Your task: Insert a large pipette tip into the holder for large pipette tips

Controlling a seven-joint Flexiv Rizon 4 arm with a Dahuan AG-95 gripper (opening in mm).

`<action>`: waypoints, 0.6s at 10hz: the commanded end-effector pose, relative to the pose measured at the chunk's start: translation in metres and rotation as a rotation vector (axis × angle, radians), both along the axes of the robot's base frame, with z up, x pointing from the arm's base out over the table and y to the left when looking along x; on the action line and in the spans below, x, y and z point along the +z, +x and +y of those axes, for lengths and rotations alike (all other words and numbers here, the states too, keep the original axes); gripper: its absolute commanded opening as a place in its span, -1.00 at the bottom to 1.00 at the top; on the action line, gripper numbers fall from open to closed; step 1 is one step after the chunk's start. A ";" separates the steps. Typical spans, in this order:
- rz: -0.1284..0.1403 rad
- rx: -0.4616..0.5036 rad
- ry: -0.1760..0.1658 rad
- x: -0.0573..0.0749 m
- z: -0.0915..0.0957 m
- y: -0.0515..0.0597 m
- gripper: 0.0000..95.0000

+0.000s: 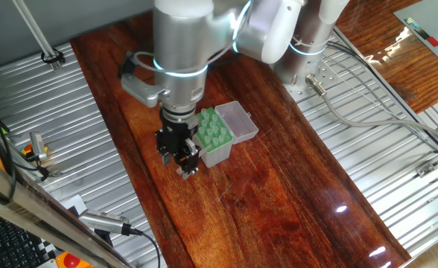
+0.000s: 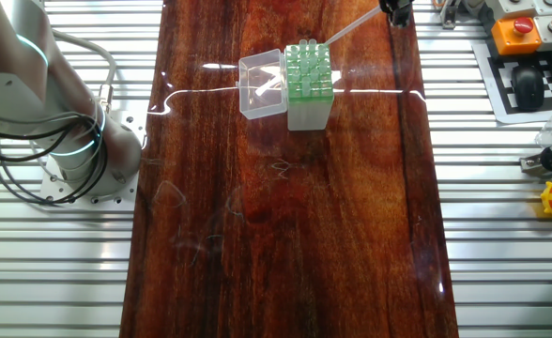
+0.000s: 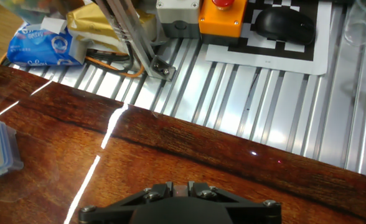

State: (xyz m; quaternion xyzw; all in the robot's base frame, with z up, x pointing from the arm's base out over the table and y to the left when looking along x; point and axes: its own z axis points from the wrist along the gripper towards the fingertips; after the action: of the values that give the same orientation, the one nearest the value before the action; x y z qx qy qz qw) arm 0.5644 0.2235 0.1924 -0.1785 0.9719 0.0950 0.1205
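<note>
Green-topped holder [image 2: 308, 73], whitish tip [image 2: 349, 29]

- A glossy dark wooden tabletop [image 2: 285, 235] is running through the frame's centre; light streaks are glinting across it
- Ribbed metal surfaces [image 2: 511, 235] are flanking it left and right; a keyboard [image 1: 7, 238] is sitting lower left

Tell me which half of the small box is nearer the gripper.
The green-topped holder, which stands right beside the gripper; the clear lid lies open on its far side.
</note>
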 end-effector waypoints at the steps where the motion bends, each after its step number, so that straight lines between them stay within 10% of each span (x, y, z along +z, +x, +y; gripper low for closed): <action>1: 0.071 0.000 -0.036 0.004 0.009 0.010 0.20; 6: 0.204 0.012 -0.117 -0.006 0.023 0.024 0.20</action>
State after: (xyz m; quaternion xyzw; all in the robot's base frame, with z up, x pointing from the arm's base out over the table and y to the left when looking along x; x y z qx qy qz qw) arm 0.5873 0.2465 0.1877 -0.1798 0.9817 0.0604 0.0177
